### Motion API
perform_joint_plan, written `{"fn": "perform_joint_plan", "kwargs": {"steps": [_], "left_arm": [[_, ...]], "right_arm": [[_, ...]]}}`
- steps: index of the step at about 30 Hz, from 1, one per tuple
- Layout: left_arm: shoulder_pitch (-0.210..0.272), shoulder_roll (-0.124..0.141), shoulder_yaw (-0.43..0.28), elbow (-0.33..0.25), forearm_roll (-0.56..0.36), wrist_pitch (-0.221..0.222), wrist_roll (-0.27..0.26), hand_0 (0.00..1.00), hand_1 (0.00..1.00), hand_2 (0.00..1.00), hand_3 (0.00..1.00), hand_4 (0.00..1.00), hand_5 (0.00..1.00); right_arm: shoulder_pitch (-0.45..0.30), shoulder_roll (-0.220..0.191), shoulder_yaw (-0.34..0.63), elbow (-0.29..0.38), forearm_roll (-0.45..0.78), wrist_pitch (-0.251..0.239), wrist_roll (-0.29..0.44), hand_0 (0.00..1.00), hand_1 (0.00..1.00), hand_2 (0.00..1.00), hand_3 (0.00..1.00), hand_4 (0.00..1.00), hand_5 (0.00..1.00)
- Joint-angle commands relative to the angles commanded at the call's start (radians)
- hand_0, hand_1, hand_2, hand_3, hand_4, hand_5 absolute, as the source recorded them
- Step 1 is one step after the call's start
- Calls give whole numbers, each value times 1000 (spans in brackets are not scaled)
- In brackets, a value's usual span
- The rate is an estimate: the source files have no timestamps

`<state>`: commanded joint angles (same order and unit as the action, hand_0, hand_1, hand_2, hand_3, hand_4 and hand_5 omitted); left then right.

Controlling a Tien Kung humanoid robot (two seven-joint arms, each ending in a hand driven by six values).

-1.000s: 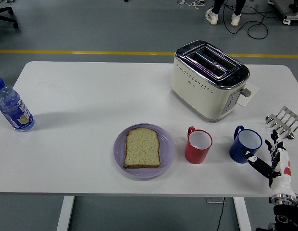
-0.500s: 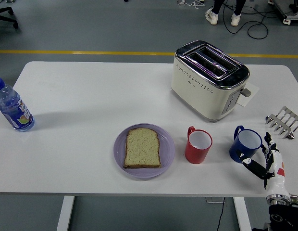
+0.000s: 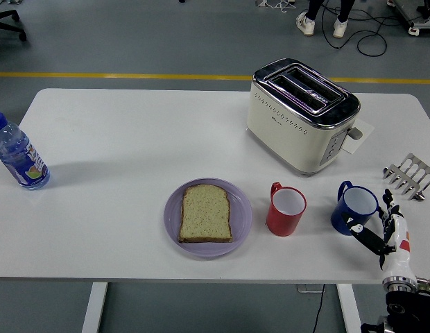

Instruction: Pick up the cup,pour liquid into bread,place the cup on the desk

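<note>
The right hand has moved slightly left and down, fingers spread and released, just beside the blue cup, holding nothing.

White table; bottle, plate, red cup, blue cup, toaster, rack
</note>
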<state>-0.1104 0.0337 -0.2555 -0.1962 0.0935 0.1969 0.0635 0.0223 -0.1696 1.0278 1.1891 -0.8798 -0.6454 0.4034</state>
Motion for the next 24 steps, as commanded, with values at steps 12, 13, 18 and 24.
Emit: {"fn": "perform_joint_plan", "kwargs": {"steps": [12,13,18,24], "left_arm": [[-2,2,-9,0,3,0,0,633,642,651,503,241,856],[-2,3,-9,-1,3,1,0,633,642,651,503,241,856],[-3,2,-10,-1,3,1,1,633,642,652,504,241,855],[-4,1,-15,-1,3,1,0,633,643,652,504,240,855]], "right_arm": [[38,25,2,-43,2,0,0,991,875,967,998,967,96],[42,28,0,-46,0,0,0,991,875,967,998,967,96],[60,39,-4,-64,2,0,5,989,872,967,998,965,92],[79,48,-23,-90,19,0,17,988,870,964,998,963,90]]}}
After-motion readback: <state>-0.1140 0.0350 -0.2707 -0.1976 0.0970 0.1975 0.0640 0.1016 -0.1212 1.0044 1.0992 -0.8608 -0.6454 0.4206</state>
